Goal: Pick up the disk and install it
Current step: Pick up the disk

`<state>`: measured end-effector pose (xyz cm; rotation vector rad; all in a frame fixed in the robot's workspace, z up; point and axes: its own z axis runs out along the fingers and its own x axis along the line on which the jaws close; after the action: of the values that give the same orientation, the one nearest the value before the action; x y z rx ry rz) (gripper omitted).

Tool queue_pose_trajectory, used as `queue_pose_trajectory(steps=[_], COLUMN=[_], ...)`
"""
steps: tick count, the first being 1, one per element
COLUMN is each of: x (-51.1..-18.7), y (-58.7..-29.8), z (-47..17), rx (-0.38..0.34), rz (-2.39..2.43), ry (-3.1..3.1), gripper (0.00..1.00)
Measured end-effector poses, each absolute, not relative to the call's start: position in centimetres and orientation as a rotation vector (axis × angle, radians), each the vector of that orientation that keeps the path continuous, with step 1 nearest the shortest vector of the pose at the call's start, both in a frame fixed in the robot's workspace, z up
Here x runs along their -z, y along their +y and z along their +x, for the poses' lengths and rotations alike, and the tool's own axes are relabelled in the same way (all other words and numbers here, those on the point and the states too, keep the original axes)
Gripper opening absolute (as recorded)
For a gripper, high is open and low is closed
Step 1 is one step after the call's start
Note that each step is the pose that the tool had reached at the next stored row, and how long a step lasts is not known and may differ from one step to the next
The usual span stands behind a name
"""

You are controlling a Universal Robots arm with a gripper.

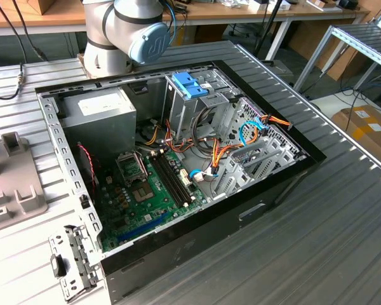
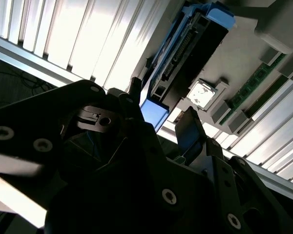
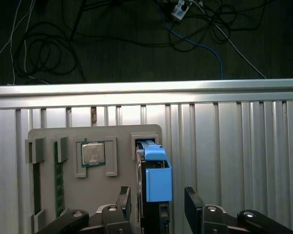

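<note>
in the first wrist view we saw the gripper (image 3: pixel 157 196) half open with nothing in its grip, one finger (image 3: pixel 125 199) on each side of the disk (image 3: pixel 158 181). a clear gap showed between one finger and the blue rail. the other finger sat just beside the disk, and we couldn't tell if it touched. the disk stood on edge in a slot of the grey holder (image 3: pixel 117 134), blue tab nearest the camera. further along the holder lay a processor chip (image 3: pixel 93 153) and memory sticks (image 3: pixel 58 178). the holder rested on the ribbed table (image 3: pixel 224 146), with cables (image 3: pixel 49 53) on the dark floor past its edge. in the second wrist view the gripper (image 2: pixel 161 114) straddled the disk (image 2: pixel 188 53). in the exterior view the open computer case (image 1: pixel 197 235) sat mid-frame, the arm (image 1: pixel 124 28) at upper centre.
</note>
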<state>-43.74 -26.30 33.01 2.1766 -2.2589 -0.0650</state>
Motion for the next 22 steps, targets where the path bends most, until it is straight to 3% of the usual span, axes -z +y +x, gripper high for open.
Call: queue_pose_trajectory(steps=[22], x=[-31.9], y=[-25.7], z=[-44.6], rx=[0.067], rz=[2.2], ry=[-2.237], gripper=[0.56])
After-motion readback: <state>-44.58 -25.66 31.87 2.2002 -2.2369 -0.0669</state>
